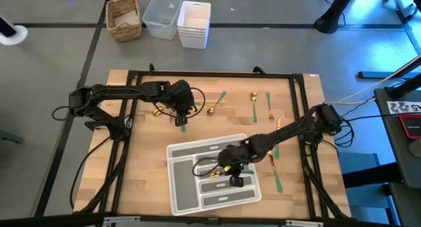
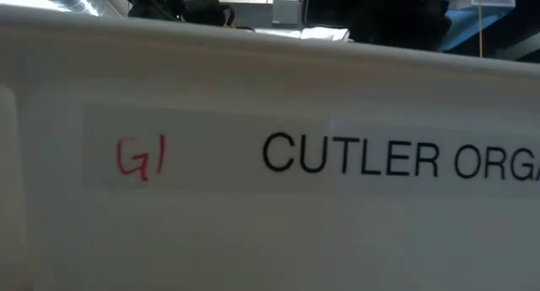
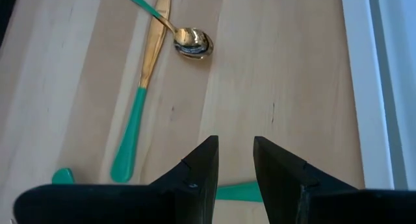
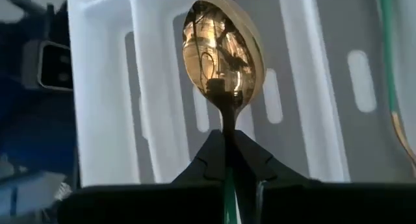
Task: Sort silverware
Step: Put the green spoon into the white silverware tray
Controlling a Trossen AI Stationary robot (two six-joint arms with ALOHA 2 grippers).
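Observation:
The silverware has gold heads and green handles. My right gripper (image 1: 234,179) hangs over the grey compartmented tray (image 1: 181,194) and is shut on a spoon (image 4: 223,49). My left gripper (image 1: 181,115) is low over the wood near the table's far left, its fingers open. A green handle (image 3: 239,191) lies on the wood, crossing under and behind the fingers. Ahead of them a knife (image 3: 148,68) and a spoon (image 3: 193,43) lie flat. Several more pieces (image 1: 270,107) lie on the table's far right. A gold piece (image 1: 207,167) lies in the tray. My right gripper pinches the spoon between its two fingers at the neck (image 4: 227,120), just behind the bowl. The green handle (image 4: 227,198) runs back between the fingers, which lie along it. The bowl points straight ahead of the fingertips, lifted clear above the tray's compartments (image 4: 286,94).
The tray's white wall (image 2: 270,198), labelled "CUTLER ORG", fills the low view. Its rim (image 3: 364,87) runs beside my left gripper. A fork (image 1: 274,171) lies just right of the tray. A wicker basket (image 1: 125,18) and plastic bins (image 1: 179,20) stand on the floor beyond the far edge.

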